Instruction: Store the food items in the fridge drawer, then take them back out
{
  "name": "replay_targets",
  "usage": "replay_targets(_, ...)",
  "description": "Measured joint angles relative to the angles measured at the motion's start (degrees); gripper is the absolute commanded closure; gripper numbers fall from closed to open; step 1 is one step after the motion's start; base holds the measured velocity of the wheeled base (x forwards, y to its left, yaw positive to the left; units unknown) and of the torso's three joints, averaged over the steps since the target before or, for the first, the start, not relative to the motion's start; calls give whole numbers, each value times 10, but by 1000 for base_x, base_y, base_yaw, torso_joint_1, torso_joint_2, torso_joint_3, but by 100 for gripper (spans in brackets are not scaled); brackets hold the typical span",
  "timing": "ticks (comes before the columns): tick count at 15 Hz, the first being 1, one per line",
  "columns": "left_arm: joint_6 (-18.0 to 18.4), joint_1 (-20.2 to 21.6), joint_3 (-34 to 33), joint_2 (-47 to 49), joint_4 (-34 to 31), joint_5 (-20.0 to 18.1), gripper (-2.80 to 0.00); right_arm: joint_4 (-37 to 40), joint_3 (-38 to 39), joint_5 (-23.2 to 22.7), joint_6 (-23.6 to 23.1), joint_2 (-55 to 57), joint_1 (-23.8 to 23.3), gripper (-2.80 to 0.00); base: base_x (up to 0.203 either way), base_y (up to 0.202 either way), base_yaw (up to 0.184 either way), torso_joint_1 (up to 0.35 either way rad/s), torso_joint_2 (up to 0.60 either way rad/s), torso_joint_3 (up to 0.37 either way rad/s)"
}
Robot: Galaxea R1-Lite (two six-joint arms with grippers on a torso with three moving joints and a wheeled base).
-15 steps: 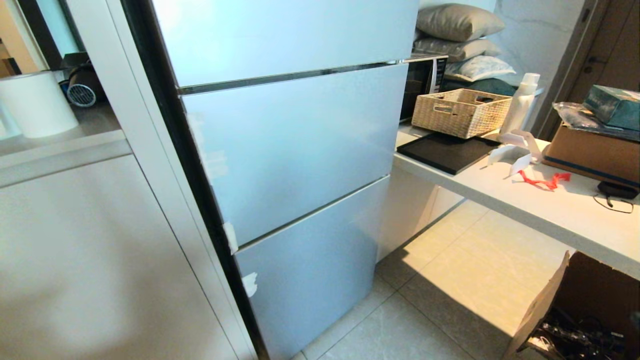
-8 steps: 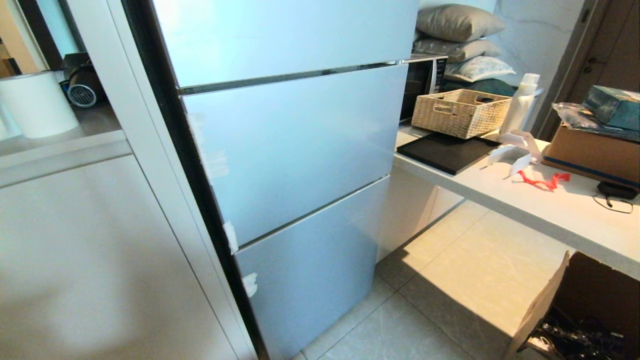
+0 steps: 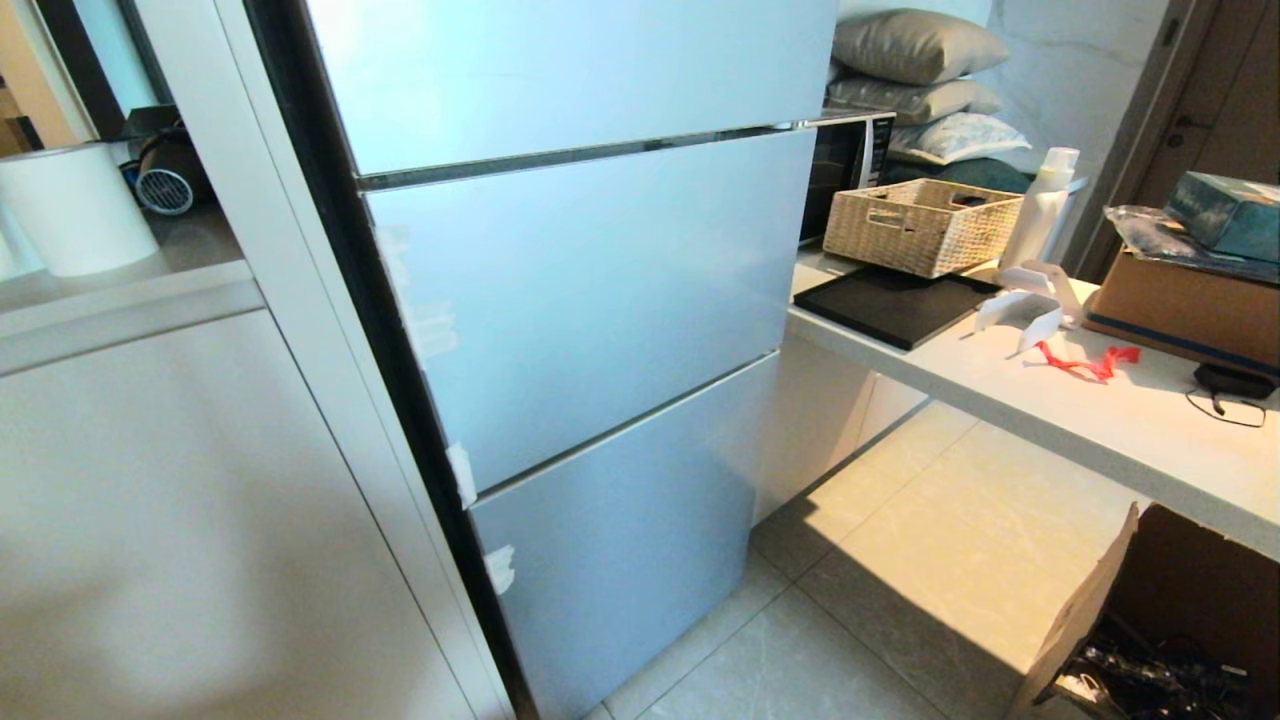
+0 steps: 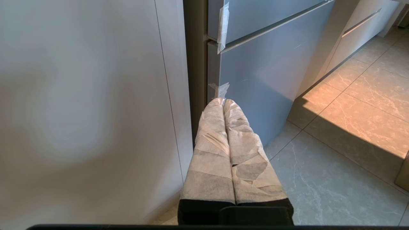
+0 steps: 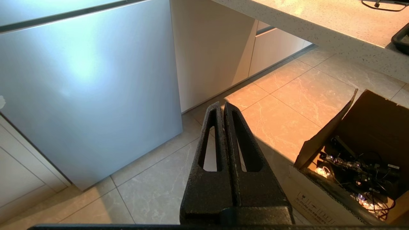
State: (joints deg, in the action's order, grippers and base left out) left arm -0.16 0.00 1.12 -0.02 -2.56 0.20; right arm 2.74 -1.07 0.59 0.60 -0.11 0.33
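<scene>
The fridge (image 3: 590, 290) stands shut in front of me, its pale blue door panels all flush. The fridge drawer and the food items are out of view. Neither arm shows in the head view. My left gripper (image 4: 223, 100), its fingers wrapped in white tape, is shut and empty, hanging low by the fridge's lower left corner (image 4: 214, 89). My right gripper (image 5: 223, 104) is black, shut and empty, held above the floor tiles off the lower right corner of the fridge (image 5: 96, 95).
A white counter (image 3: 1100, 410) runs along the right with a wicker basket (image 3: 920, 222), a black tray (image 3: 890, 305), a white bottle (image 3: 1042, 205) and cardboard boxes. An open cardboard box of cables (image 5: 354, 159) sits on the floor at right. White cabinets (image 3: 200, 500) flank the fridge's left.
None in the head view; neither arm shows in the earlier frames, and the fridge and the counter stand as before.
</scene>
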Motion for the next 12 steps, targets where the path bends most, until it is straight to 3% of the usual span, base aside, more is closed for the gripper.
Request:
replay_targets(7,-7,0,10,0,7,0,0,1,0,0,0,0,0,0,0,0,0,0,0,0)
replay_targets(9,-52,0,72,16,39,-2,0,1,0,0,1,0,0,0,0,0,0,0,0,0)
replay_targets(12,-173,-7,166,122,75,-16,0,1,0,-1,1,0,0,0,0,0,0,0,0,0)
